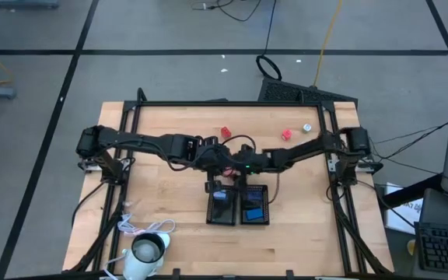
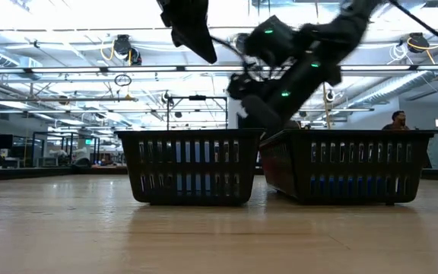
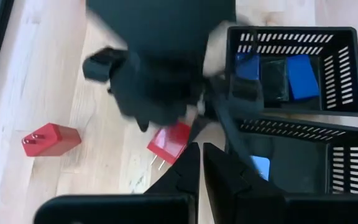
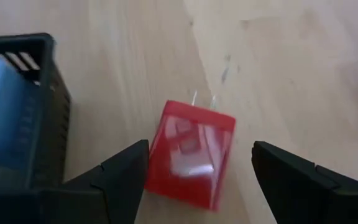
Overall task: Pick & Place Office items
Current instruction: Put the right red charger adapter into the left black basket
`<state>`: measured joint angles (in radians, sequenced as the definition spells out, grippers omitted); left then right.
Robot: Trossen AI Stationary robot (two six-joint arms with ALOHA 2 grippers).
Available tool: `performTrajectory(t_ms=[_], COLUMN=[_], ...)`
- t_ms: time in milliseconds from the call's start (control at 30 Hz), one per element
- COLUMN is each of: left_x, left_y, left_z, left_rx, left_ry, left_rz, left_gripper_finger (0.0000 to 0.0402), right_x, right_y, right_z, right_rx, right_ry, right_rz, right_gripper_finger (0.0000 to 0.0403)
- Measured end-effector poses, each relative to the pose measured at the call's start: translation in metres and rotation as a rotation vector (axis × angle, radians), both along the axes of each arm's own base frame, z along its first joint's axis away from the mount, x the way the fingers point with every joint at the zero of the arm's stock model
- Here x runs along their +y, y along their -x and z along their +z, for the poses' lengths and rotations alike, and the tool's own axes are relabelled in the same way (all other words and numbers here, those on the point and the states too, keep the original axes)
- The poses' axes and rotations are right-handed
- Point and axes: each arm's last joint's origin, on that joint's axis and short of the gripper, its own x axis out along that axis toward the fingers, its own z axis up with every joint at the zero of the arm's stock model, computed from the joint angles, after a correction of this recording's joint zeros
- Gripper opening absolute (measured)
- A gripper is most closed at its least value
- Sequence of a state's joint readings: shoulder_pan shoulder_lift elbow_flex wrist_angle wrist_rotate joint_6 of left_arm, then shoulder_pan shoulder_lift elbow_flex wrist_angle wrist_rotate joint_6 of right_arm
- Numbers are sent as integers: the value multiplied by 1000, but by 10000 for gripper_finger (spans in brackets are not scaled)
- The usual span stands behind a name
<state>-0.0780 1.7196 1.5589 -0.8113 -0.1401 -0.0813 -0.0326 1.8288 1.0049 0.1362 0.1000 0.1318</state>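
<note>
A red block with two metal prongs [image 4: 191, 152] lies flat on the wood, just beyond the far side of the two black trays [image 1: 239, 206]. My right gripper [image 4: 199, 152] is open and low over it, one finger on either side, no touch evident. The left wrist view shows that block [image 3: 169, 142] under the right gripper [image 3: 160, 81]. My left gripper [image 3: 201, 167] is shut, holds nothing and hovers above. A second red block [image 3: 50, 138] lies nearby. Blue blocks [image 3: 303, 76] and a dark one [image 3: 273, 79] lie in one tray, a light blue block [image 3: 261, 167] in the other.
Another red block [image 1: 287, 134] and a silvery round bit [image 1: 306, 127] lie on the table's far right part. A white cup-like thing with a cord [image 1: 148, 249] stands at the near left corner. A tray wall [image 4: 48, 93] stands close beside one right finger.
</note>
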Motion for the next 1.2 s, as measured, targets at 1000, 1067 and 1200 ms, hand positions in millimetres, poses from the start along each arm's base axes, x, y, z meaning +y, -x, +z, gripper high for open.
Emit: performTrajectory(t_ms=[1000,1067,1200], left_x=[1,3,7], left_y=[1,0,0], left_z=[-1,-1,0], left_rx=[11,7,-5], left_ry=[-27,-42,-57], left_rz=[-9,21,91], left_gripper_finger=[24,24,26], right_x=[-17,-18,-18], right_y=[-1,5,20], right_z=[5,22,49], right_rx=[234,226,205], right_ry=[122,191,294], right_rz=[27,-15,-91], right_gripper_finger=[205,205,205])
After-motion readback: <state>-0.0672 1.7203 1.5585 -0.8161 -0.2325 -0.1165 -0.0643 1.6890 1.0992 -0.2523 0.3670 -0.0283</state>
